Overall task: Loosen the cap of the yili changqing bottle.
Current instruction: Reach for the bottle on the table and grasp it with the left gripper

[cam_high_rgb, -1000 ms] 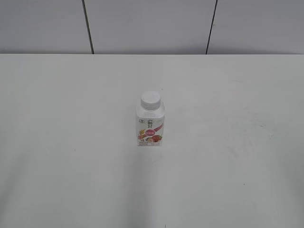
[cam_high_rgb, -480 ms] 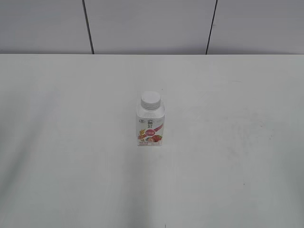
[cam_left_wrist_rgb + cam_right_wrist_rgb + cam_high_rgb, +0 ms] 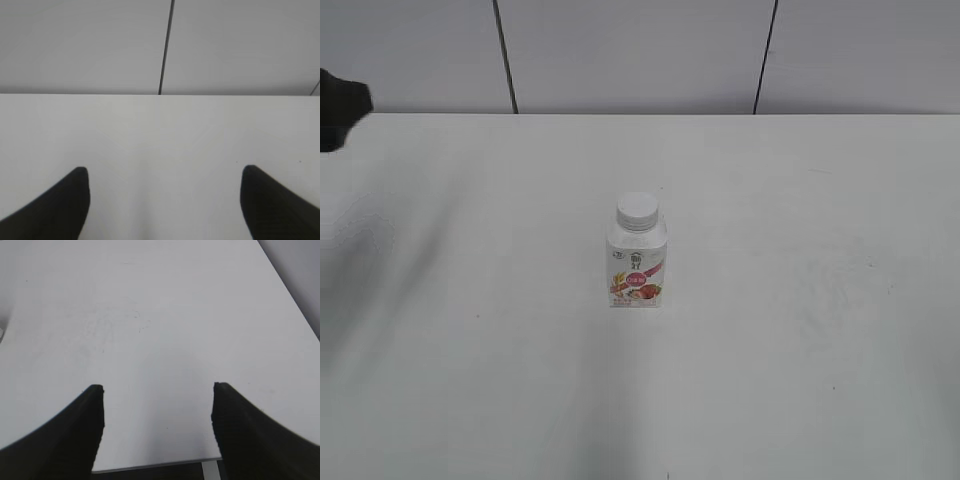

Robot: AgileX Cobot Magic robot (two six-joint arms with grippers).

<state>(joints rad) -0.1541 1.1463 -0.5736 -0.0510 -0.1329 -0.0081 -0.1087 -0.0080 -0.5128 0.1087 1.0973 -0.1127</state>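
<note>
The yili changqing bottle [image 3: 637,268] stands upright in the middle of the white table in the exterior view. It is small and white with a pink-red fruit label. Its white ribbed cap [image 3: 638,211] sits on the neck. A dark part of my left arm [image 3: 340,110] shows at the far left edge, well away from the bottle. My left gripper [image 3: 165,172] is open and empty over bare table. My right gripper [image 3: 157,387] is open and empty above the table's near edge. The left wrist view doesn't show the bottle; the right one shows only a sliver of it at the far left edge.
The white table [image 3: 800,200] ends at a grey panelled wall [image 3: 640,50] with dark vertical seams. In the right wrist view the table's front edge [image 3: 155,464] and right edge [image 3: 295,305] show.
A dark part of my left arm has come into the exterior view at the far left edge. The bottle has not moved.
</note>
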